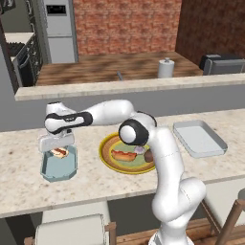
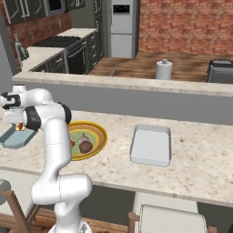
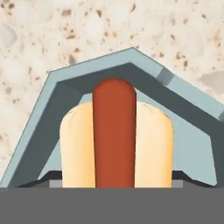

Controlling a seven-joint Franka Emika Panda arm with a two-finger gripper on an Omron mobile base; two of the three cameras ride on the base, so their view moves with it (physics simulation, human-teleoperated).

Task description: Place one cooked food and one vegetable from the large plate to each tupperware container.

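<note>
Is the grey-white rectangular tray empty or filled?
Empty: the rectangular tray shows only its bare floor in both base views.

a white paper towel roll (image 1: 166, 68) is standing behind the raised ledge at the back. a dark toaster (image 1: 222, 63) is sitting to its right. a silver fridge (image 2: 123, 27) is standing by the red brick wall (image 1: 127, 24). a black stove (image 2: 63, 43) is sitting far left.
</note>
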